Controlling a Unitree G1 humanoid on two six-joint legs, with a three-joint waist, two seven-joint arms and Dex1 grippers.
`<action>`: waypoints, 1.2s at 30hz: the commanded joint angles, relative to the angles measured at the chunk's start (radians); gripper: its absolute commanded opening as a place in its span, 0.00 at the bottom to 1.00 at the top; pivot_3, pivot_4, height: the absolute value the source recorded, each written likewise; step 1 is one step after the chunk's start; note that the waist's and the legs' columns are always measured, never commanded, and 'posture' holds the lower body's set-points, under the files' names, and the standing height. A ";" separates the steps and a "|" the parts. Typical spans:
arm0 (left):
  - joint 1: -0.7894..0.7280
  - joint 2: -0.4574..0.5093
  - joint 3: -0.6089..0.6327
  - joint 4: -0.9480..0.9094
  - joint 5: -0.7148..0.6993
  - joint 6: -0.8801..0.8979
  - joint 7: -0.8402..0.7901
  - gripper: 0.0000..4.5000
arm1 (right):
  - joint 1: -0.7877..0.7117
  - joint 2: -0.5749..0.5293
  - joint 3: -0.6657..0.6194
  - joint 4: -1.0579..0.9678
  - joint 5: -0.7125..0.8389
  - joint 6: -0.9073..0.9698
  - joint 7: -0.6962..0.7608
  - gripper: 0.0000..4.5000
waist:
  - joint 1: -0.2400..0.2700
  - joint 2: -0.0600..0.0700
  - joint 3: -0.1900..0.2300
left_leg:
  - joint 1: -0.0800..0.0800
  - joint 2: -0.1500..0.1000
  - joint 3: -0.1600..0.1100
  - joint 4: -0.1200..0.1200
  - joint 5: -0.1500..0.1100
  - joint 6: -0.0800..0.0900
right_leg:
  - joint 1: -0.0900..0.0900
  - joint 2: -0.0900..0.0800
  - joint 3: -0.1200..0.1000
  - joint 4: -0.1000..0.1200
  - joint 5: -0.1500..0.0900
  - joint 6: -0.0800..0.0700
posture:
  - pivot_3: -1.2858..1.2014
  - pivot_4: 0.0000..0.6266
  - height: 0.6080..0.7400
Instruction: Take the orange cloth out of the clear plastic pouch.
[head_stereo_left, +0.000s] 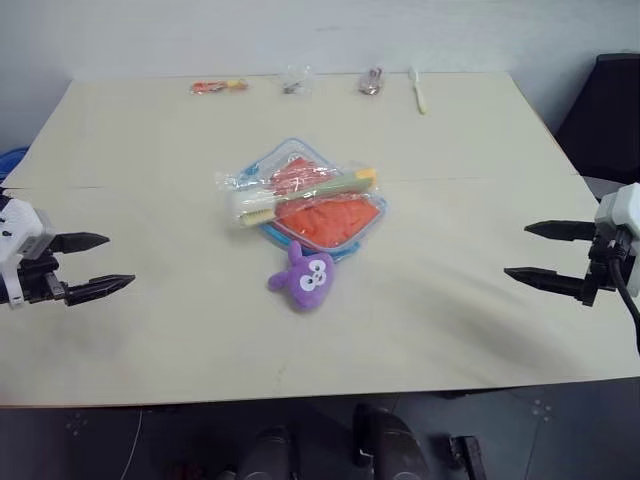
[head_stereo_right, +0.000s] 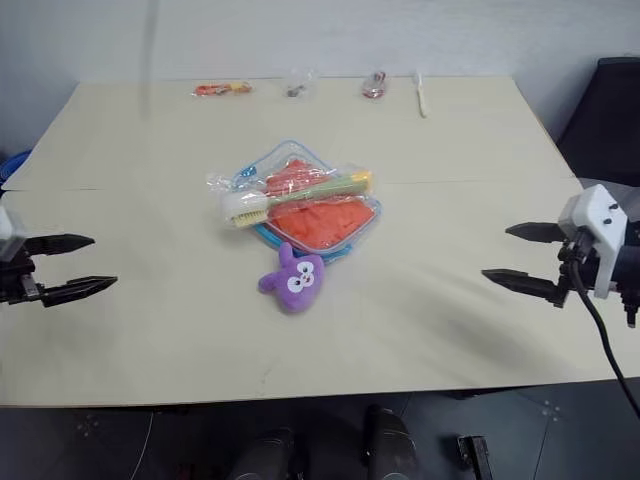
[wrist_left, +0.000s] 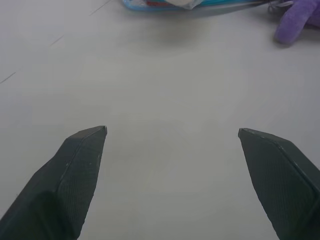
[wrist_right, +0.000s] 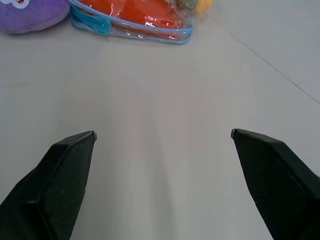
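Either side of the clear plastic pouch, well apart, I hold left gripper and right gripper wide open, empty, flanking it; orange cloth sits inside.

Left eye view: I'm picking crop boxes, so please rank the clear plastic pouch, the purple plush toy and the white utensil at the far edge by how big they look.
1. clear plastic pouch
2. purple plush toy
3. white utensil, though it lies farthest from the camera, so it may look smaller than it is.
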 joint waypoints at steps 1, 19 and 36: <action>-0.027 0.003 0.014 -0.035 -0.023 0.013 0.000 0.99 | -0.014 0.005 -0.019 -0.031 0.024 0.009 -0.004 1.00 | 0.000 0.000 0.000 | 0.000 0.000 0.000 0.000 0.000 0.000 | 0.000 0.000 0.000 0.000 0.000 0.000 | 0.52 0.24 1.00; -1.006 -0.482 -0.673 0.344 0.400 0.063 0.213 0.99 | -0.077 0.216 0.080 -0.673 0.268 0.283 -0.423 1.00 | 0.028 -0.004 0.000 | -0.002 -0.003 -0.001 0.008 0.000 0.000 | 0.000 0.001 0.001 0.006 0.000 0.000 | 0.52 0.24 1.00; -1.196 -0.552 -0.809 0.771 0.660 -0.170 0.132 0.99 | -0.021 0.215 0.077 -0.760 0.308 0.291 -0.523 1.00 | 0.027 -0.006 0.001 | -0.003 -0.002 -0.001 0.007 0.000 0.001 | 0.000 0.002 0.001 0.005 0.000 0.001 | 0.52 0.24 1.00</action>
